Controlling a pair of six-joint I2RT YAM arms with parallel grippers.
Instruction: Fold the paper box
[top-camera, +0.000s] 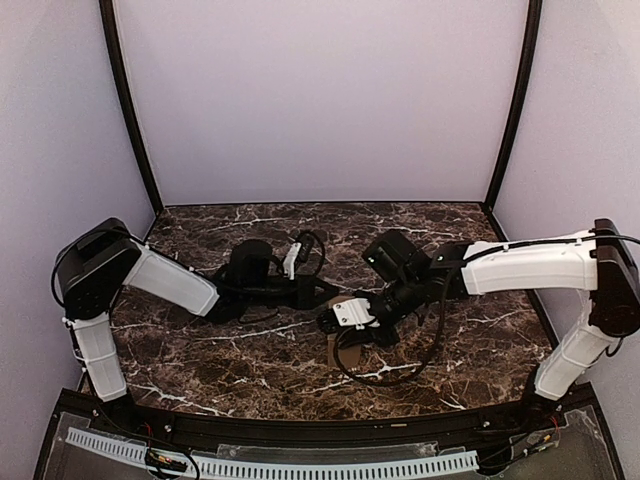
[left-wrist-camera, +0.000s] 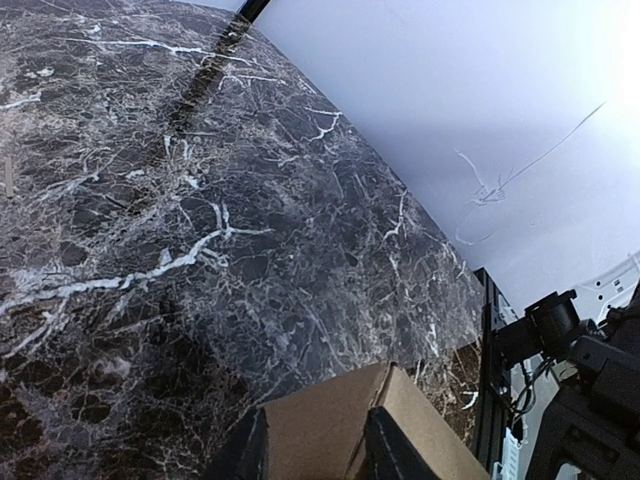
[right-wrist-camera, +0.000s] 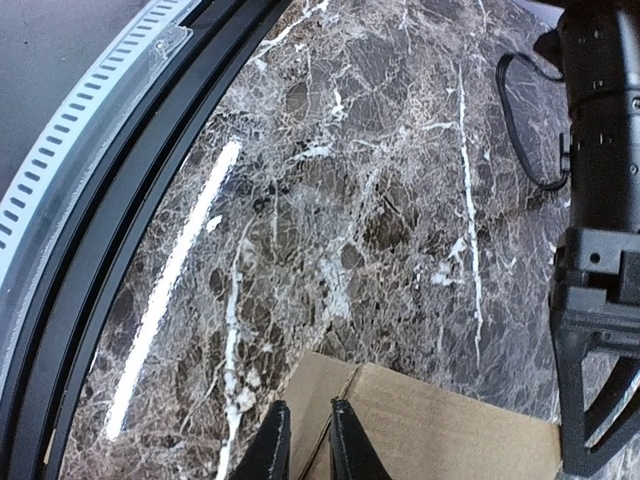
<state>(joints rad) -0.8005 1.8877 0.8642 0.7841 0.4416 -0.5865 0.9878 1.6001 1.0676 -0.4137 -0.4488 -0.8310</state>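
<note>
My left hand is half-closed on the paper box. Plain brown cardboard fills the gap between its two fingers, and one finger lies against a folded edge. My right hand is narrow, its tips nearly together over a crease in the cardboard; I cannot tell whether it pinches anything. The box sits on the dark marbled bench, about midway between my two arms, mostly hidden beneath the right wrist.
</note>
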